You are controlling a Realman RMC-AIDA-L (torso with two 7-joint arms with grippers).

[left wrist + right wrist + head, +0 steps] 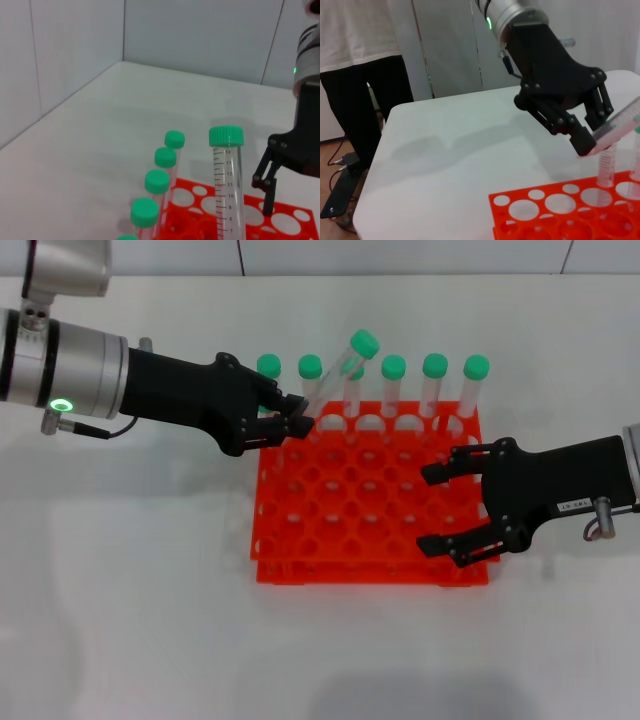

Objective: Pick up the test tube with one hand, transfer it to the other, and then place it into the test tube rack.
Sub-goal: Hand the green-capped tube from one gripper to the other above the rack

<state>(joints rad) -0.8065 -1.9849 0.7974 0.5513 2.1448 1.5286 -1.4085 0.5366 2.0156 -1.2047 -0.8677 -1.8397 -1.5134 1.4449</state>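
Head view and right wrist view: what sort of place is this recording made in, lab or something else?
Probably an indoor robot test room staged as a lab bench: a plain white table holding an orange-red test tube rack of green-capped tubes, pale panelled walls, and a person standing by with cables on the floor.

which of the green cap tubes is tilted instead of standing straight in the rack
The test tube shut in the left gripper, leaning over the rack's back row. The other tubes stand upright in their holes.
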